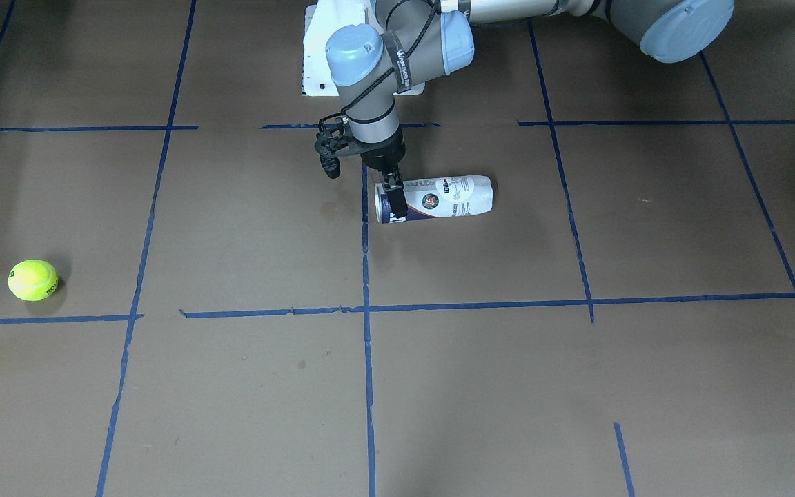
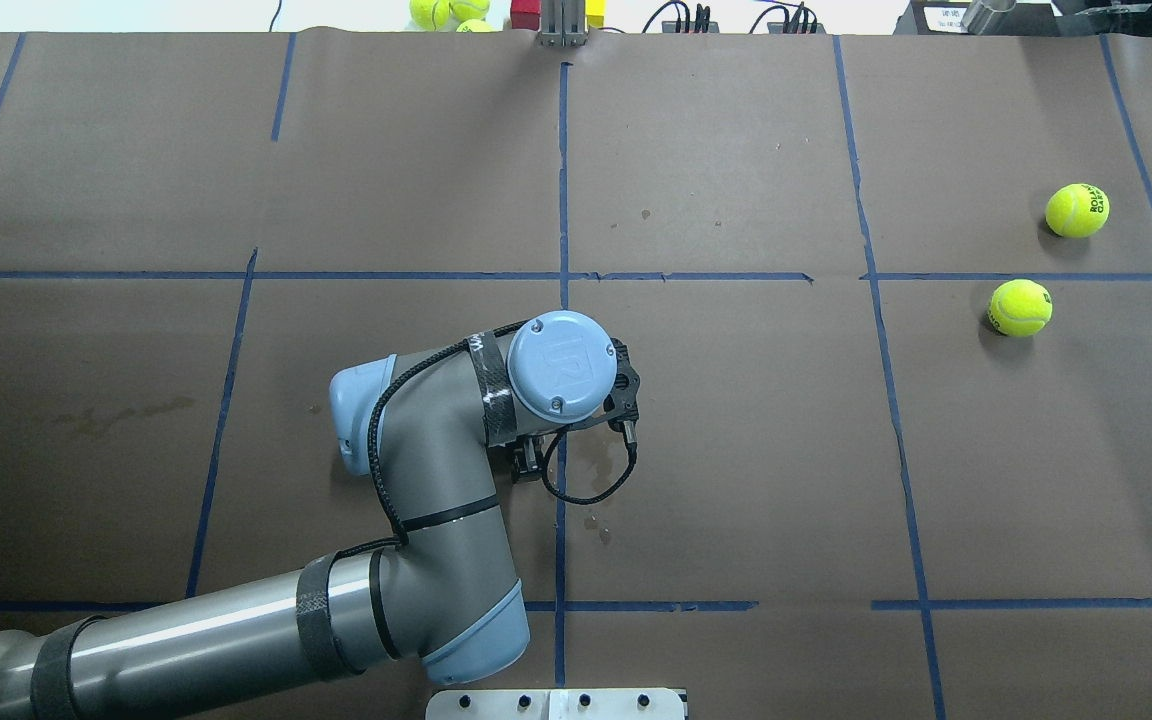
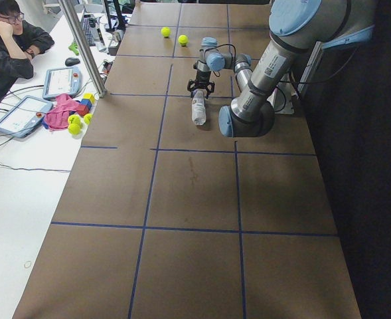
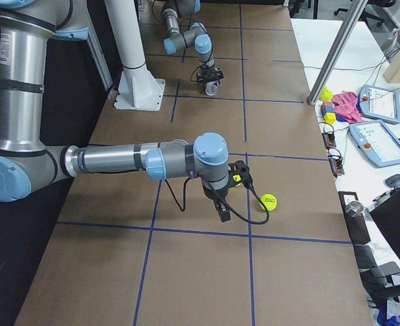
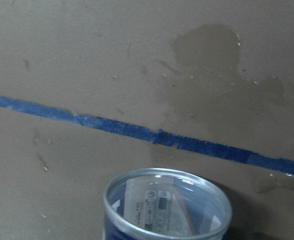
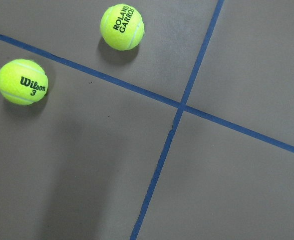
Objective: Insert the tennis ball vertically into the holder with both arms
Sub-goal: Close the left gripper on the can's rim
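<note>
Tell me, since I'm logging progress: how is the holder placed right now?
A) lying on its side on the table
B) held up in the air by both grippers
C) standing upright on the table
A: the holder lies lengthwise on the table, with the left gripper at its open end.

The bench is covered with brown paper [image 2: 736, 450], over which a grid of blue tape lines [image 2: 563, 200] is laid, and a dark damp stain [image 5: 206, 45] is seen on the paper just beside one line. A white pedestal base [image 4: 140, 92] is set at the middle of the robot-side edge. Beyond the opposite long edge, two tablets [image 3: 19, 114], a pink cloth [image 3: 59, 106] and coloured blocks [image 3: 85, 103] are laid on a white side table [image 3: 22, 173], where a metal post [image 3: 82, 50] is stood and a person in black [image 3: 6, 46] is seated.
</note>
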Controlling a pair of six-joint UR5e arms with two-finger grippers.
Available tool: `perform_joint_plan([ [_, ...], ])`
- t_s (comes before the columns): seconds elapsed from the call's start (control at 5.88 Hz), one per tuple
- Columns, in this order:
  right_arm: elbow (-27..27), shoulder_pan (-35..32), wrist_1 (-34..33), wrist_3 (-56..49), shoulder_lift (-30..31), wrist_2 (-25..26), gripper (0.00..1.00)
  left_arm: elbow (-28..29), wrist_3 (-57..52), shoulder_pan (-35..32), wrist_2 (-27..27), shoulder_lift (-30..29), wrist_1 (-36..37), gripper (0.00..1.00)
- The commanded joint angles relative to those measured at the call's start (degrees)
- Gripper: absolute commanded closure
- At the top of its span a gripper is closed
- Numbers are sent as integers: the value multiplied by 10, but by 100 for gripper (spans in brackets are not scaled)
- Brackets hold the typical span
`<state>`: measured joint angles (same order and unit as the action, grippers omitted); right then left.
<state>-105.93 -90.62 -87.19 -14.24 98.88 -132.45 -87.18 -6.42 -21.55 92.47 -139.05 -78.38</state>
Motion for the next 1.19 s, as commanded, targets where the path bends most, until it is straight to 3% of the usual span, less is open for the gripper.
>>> perform_joint_plan([
  [0.0,0,0,0,0,0,0,0,16,11,4,0,4,-17,3],
  [0.34,0,0,0,0,0,0,0,41,11,4,-13,5,-62,5],
  [0.68,1,0,0,0,0,0,0,39,12,3,-13,4,-61,19],
  [1.02,1,0,0,0,0,0,0,-13,12,0,-13,4,-61,19],
])
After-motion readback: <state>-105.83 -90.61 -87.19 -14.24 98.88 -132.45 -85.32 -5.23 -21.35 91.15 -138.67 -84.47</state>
